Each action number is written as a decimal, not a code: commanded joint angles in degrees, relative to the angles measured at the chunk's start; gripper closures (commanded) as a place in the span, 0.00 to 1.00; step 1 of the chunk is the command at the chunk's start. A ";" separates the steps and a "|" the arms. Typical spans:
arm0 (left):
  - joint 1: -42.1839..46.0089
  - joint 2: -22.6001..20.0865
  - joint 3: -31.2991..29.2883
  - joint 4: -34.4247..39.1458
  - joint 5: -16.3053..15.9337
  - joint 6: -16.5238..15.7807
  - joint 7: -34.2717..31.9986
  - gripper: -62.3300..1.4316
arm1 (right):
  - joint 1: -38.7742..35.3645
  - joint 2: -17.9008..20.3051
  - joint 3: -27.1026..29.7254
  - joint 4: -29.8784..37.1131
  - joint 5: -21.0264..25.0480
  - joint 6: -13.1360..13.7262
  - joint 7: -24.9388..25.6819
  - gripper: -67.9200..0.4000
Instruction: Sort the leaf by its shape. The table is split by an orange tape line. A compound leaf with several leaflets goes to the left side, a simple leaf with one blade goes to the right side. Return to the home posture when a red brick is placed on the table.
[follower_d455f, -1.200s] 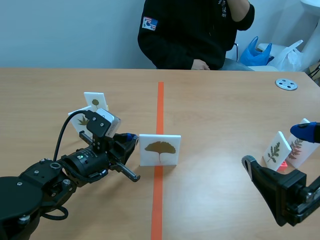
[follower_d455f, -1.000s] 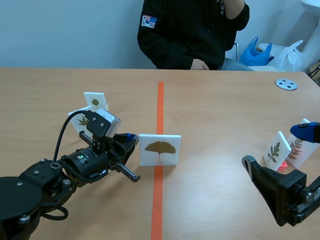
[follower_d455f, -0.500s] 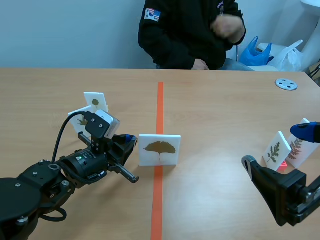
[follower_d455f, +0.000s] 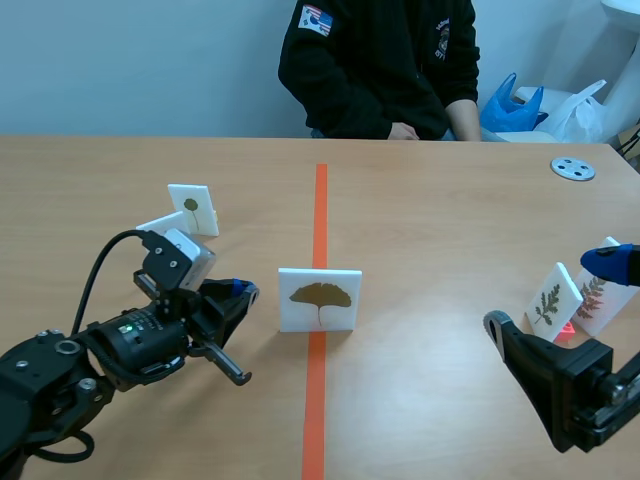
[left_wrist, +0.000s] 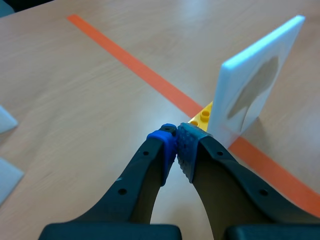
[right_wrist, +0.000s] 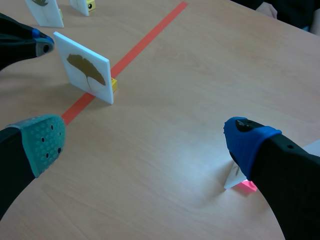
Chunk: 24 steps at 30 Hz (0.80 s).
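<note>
A white card with a fan-shaped, single-blade leaf (follower_d455f: 320, 298) stands upright on the orange tape line (follower_d455f: 320, 200), held in a small yellow brick base (left_wrist: 202, 116). My left gripper (follower_d455f: 240, 292) is shut on nothing, a short way left of the card and not touching it. In the left wrist view the card (left_wrist: 257, 82) stands just ahead of and beside the closed fingertips (left_wrist: 175, 137). My right gripper (follower_d455f: 551, 292) is open low on the right side. Seen from the right wrist, the card (right_wrist: 85, 67) is far ahead of its spread fingers (right_wrist: 145, 142).
Two white leaf cards (follower_d455f: 192, 208) (follower_d455f: 160, 225) stand on the left side. Two cards with feathery leaves (follower_d455f: 553, 297) (follower_d455f: 597, 297) stand by my right gripper. A person in black (follower_d455f: 375, 65) sits across the table. A grey disc (follower_d455f: 573, 168) lies far right.
My left gripper, still shut, has drawn back from the leaf card toward the left and the near edge. The person's raised hand has dropped out of sight. The right arm has not moved.
</note>
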 joint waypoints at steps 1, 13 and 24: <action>1.79 -1.77 -0.17 3.65 -2.01 -0.26 -0.37 0.91 | 0.81 0.07 0.68 0.92 0.39 -0.24 0.85 0.00; 20.28 -9.88 -7.69 31.45 -10.45 -1.09 13.68 0.91 | 0.81 0.09 0.68 0.92 0.39 -0.24 0.83 0.00; 39.93 -9.77 -19.58 59.63 -16.65 -0.33 29.94 0.91 | 0.81 0.09 0.68 0.92 0.39 -0.24 0.83 0.00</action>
